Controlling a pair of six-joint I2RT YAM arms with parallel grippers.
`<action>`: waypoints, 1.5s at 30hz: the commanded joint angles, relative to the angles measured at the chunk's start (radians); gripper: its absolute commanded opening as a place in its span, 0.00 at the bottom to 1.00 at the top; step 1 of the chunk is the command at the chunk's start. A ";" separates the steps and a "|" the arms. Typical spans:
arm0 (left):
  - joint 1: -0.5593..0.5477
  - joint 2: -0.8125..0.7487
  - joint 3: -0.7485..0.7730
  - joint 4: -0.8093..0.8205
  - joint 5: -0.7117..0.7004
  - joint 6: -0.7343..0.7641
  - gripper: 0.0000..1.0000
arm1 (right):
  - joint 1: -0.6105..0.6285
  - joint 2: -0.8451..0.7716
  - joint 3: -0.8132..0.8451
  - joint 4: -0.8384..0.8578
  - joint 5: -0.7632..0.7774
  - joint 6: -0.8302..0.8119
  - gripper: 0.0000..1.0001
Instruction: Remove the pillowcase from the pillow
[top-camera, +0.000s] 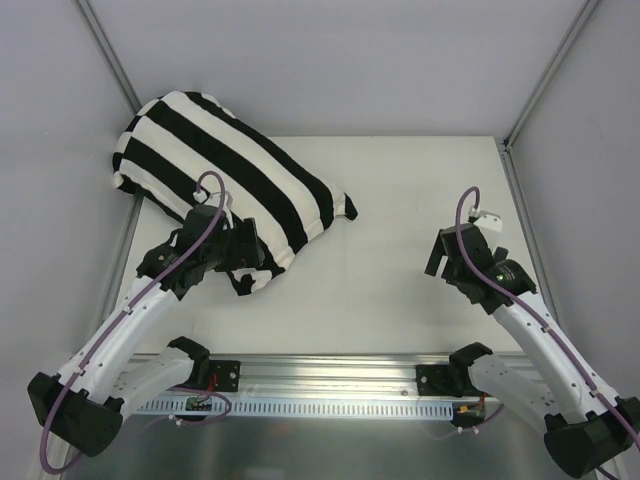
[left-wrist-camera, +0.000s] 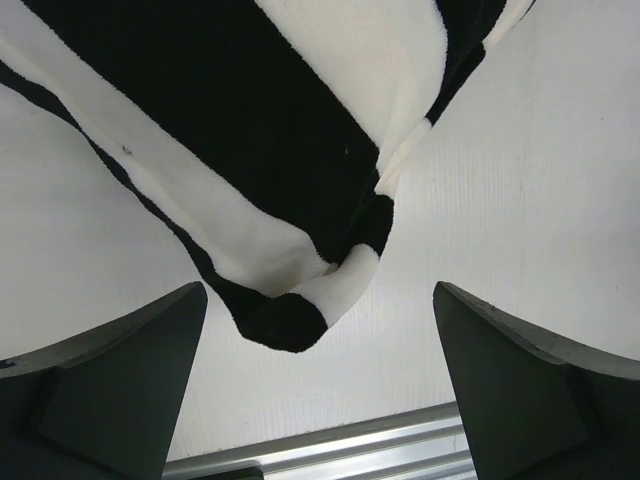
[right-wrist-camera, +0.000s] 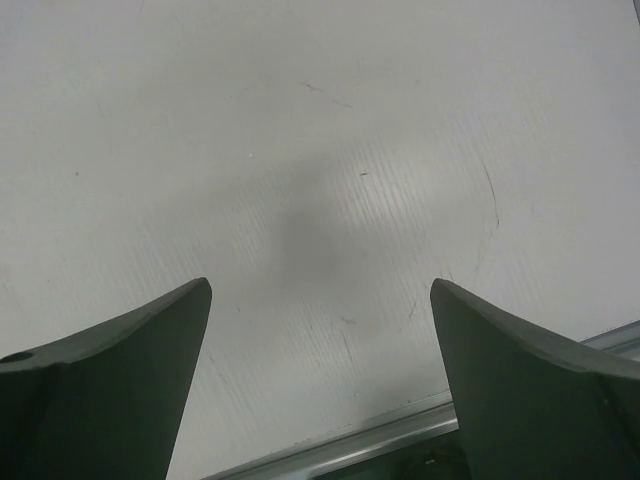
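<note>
From the top external view, the black-and-white striped pillowcase (top-camera: 230, 165) is lying plump and full on the white table (top-camera: 420, 200). It is stretching diagonally from the far left corner toward the middle. The left gripper (top-camera: 248, 270) is hovering at the near end of the cloth, its black body covering that corner. The right gripper (top-camera: 442, 262) is hanging over bare table on the right side, well apart from the striped cloth.

In the left wrist view, the left arm's fingers (left-wrist-camera: 130, 370) are standing wide apart and gripping nothing. Between and beyond them, a rounded corner of the pillowcase is pointing toward the camera, with a fold of black and white fabric bunching at its tip. Whether the fingertips are touching the cloth cannot be told. A metal rail (left-wrist-camera: 330, 455) is running along the bottom edge.

In the right wrist view, the right arm's fingers (right-wrist-camera: 520, 380) are also spreading wide and holding nothing. Only scuffed white table surface is showing between them, with a soft shadow falling at the middle and the rail crossing the lower right.
</note>
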 joint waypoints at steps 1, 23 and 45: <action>-0.009 -0.037 -0.013 0.033 -0.043 0.013 0.99 | 0.001 -0.018 0.022 0.039 -0.016 -0.025 0.96; 0.122 0.180 0.185 0.021 0.110 0.000 0.99 | 0.001 -0.076 -0.015 -0.017 -0.045 0.069 0.96; 0.012 0.698 0.515 0.008 0.197 -0.018 0.00 | 0.001 -0.138 0.057 -0.076 -0.100 0.063 0.96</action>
